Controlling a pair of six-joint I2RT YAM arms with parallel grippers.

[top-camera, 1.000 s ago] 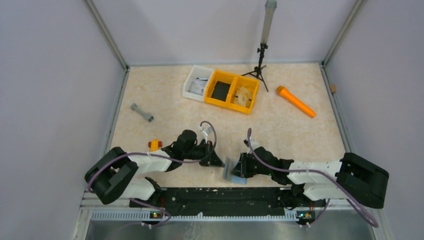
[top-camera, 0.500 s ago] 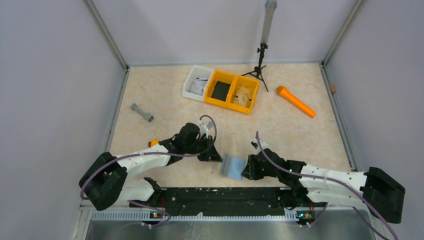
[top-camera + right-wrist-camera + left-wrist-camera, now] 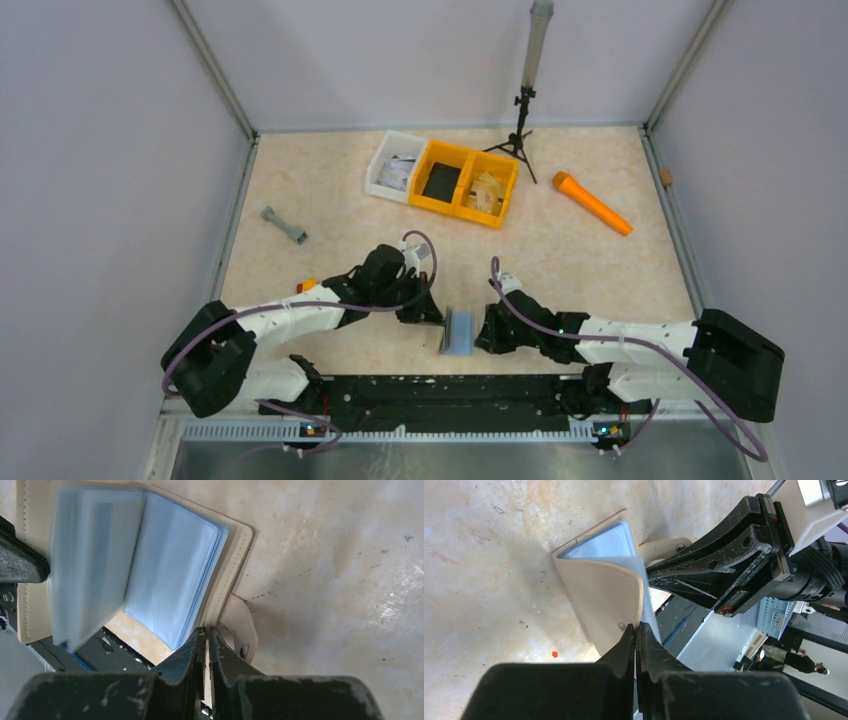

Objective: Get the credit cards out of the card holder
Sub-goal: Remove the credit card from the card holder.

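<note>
grey dumbbell-shaped piece (image 3: pixel 284 225) lies far left on the table (image 3: pixel 330 190), well clear of both arms. a small orange part (image 3: pixel 307 285) is just beside the left arm's forearm. white bin (image 3: pixel 376 176) sits at the back and touches the yellow bin (image 3: pixel 462 184) on its right; the yellow bin has a black item in one compartment and a pale one in the other. left gripper (image 3: pixel 432 312) is down low near the front edge, with its fingers (image 3: pixel 626 642) clamped on the edge of the tan cover of the card holder (image 3: pixel 461 333). the holder is open between the two grippers, near the table's front edge at centre. tan outer face (image 3: pixel 599 590) is toward the left wrist cam, and blue-grey clear sleeves (image 3: pixel 170 575) fan out toward the right wrist cam. one sleeve leaf there is blurred. can't tell if the holder's fold touches the table. no card is legible in the sleeves. right gripper (image 3: pixel 484 332) pinches the opposite cover edge with jaws closed on it, tips (image 3: pixel 197 645) next to the snap tab (image 3: pixel 240 630). a tripod (image 3: pixel 520 120) stands at the back. an orange marker-like stick (image 3: pixel 592 203) lies far right, untouched.
</note>
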